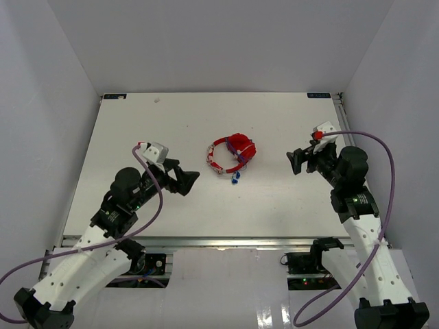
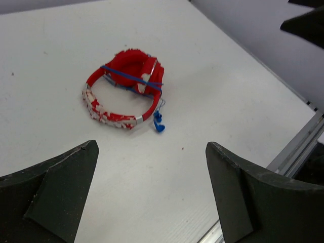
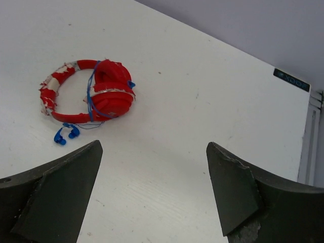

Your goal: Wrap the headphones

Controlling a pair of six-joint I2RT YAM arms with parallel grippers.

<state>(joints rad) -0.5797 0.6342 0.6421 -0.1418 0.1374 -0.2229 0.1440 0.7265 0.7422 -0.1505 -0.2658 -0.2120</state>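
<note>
Left gripper and right gripper are gaping empty, flanking small red padded headphones lying seemingly wrapped mid-desk; avoid snagging blue plug

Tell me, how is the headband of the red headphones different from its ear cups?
The headband is a thin curved strip, patchy red and white; the ear cups are fat, padded and mostly red. The thin cable is wound across the ear cups, while the headband's far curve is bare. Both belong to the same headphones, lying on the white table with nothing but the cable touching them.
</note>
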